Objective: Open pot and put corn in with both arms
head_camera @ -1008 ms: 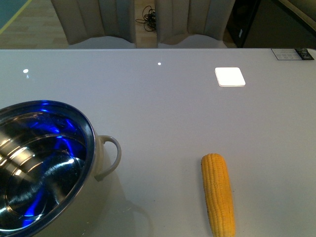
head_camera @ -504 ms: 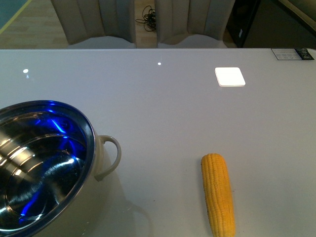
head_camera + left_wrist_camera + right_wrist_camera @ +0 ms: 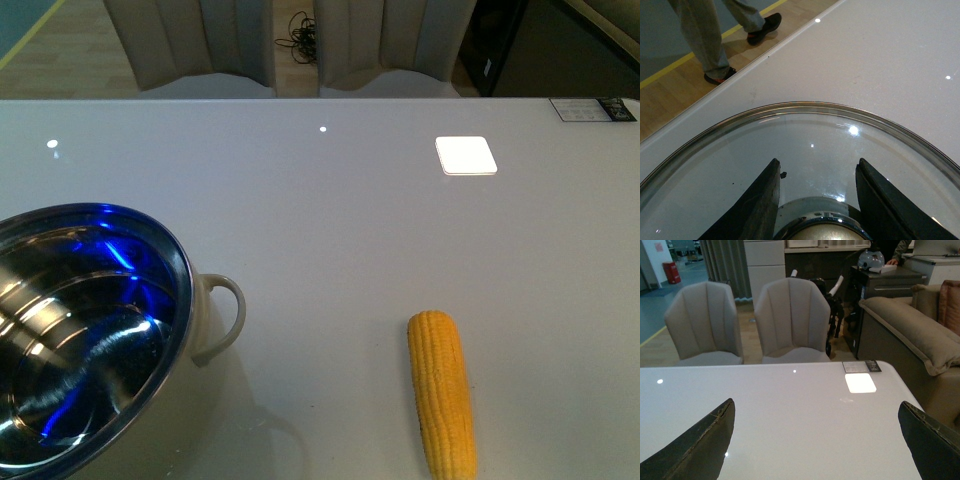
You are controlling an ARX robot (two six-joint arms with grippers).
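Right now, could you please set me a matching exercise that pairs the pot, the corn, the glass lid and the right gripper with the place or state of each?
Things:
1. pot
2. corn
3. glass lid
4. right gripper

Places or states:
A. open wide, nothing between its fingers
B. lying on the table, to the right of the pot in the front view
C. uncovered, shiny steel inside showing
D. off the pot, its knob between the fingers of the left gripper

Pairs: 1-C, 2-B, 3-D, 4-A
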